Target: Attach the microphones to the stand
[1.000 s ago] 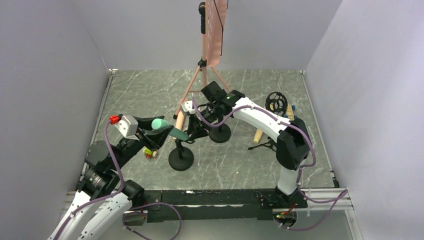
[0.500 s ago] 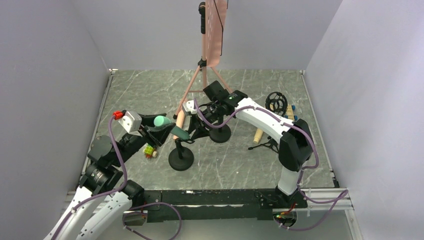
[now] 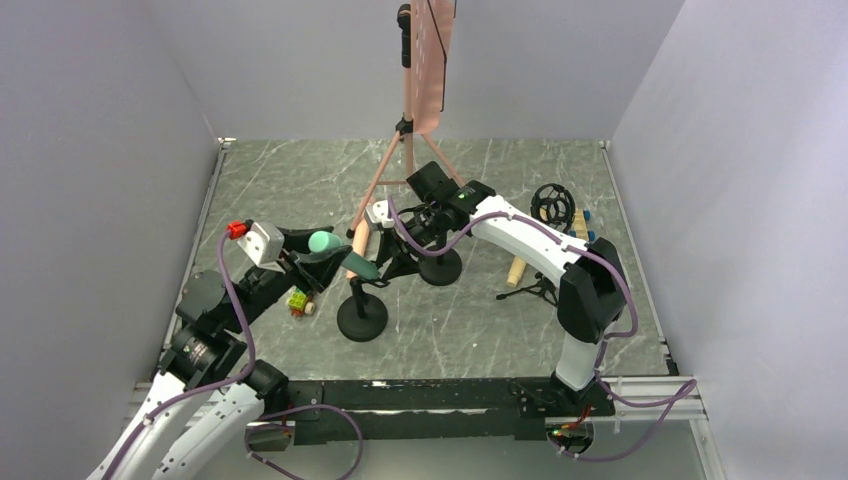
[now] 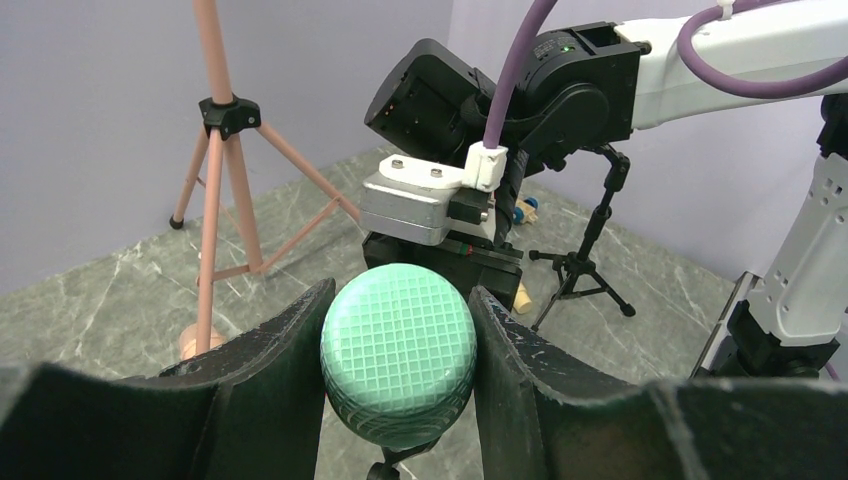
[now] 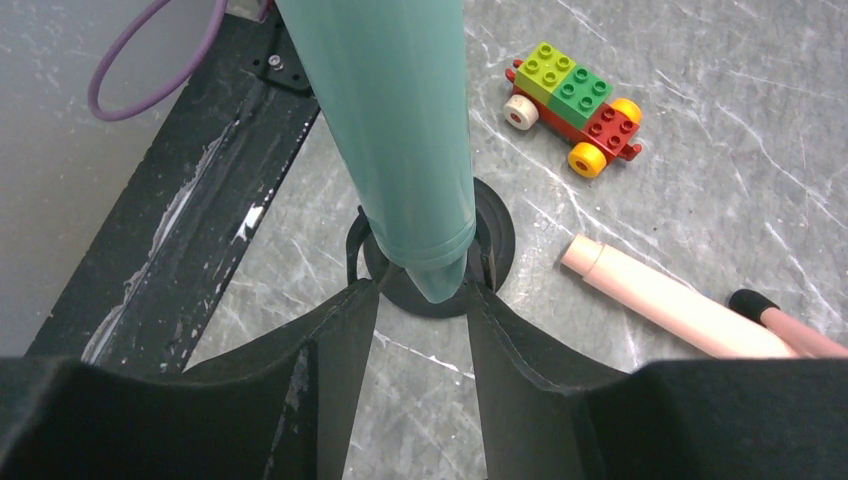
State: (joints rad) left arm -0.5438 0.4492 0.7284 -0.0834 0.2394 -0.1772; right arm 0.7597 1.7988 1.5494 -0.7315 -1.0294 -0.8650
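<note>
No lettering can be read anywhere; the studs on the brick toy car [image 5: 575, 100] are plain to see.

The left gripper [image 4: 400, 292] has its jaws closed on the mesh head of the teal-green microphone [image 4: 398, 365], one jaw pressed against each side of it. The microphone slants down towards the stand [image 3: 362, 318], and its tapered end hangs well above the stand's round black base. The right gripper [image 5: 422, 290] sits at that lower end. Its jaws stand on either side of the tip and of the stand's small black clip, but whether they are pressing on anything cannot be told.

The pale pink microphone [image 5: 660, 300] lies flat on the marbled counter [image 3: 470, 330], just beside the stand's base. The toy car lies a little farther off. The tan-yellow microphone [image 3: 516, 270] lies well apart on the right, near a small black tripod [image 4: 585, 260]. A tall pink tripod [image 4: 225, 150] stands at the back.

Compared with a second earlier, the left wrist sits slightly farther in, and the teal head has moved with it. The right wrist has barely moved. Over the last half second nothing visibly moves.
</note>
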